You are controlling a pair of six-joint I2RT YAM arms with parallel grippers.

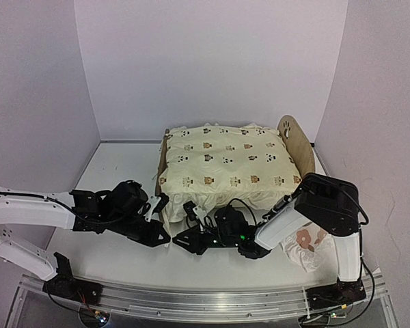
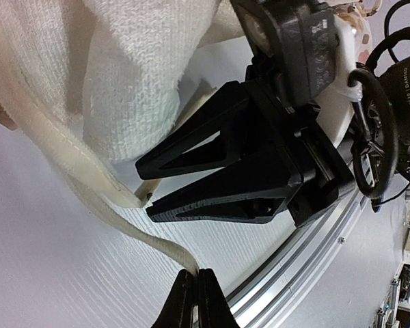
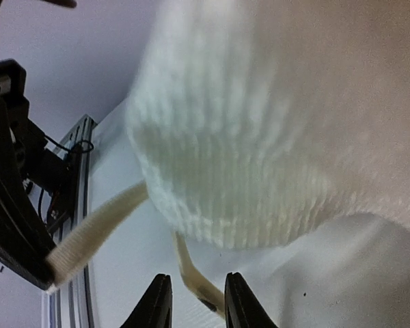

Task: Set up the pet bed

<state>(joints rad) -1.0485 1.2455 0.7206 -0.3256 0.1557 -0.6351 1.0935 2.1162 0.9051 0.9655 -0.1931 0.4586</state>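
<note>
The pet bed [image 1: 293, 142] stands mid-table with its paw-print headboard at the right. The cream cushion [image 1: 225, 162] printed with small animals lies on top and hides its base. My left gripper [image 1: 164, 236] is at the cushion's near left corner. In the left wrist view it [image 2: 197, 281] is shut on a cream tie string [image 2: 116, 219] that runs from the cushion [image 2: 137, 75]. My right gripper [image 1: 180, 240] faces it, tips almost touching. In the right wrist view it [image 3: 197, 301] is open, with a second tie string [image 3: 193, 273] lying between its jaws.
A small white ruffled pillow [image 1: 305, 247] with red-brown flowers lies on the table at the near right, beside the right arm. The metal rail [image 1: 205, 301] runs along the near edge. White walls enclose the table on three sides.
</note>
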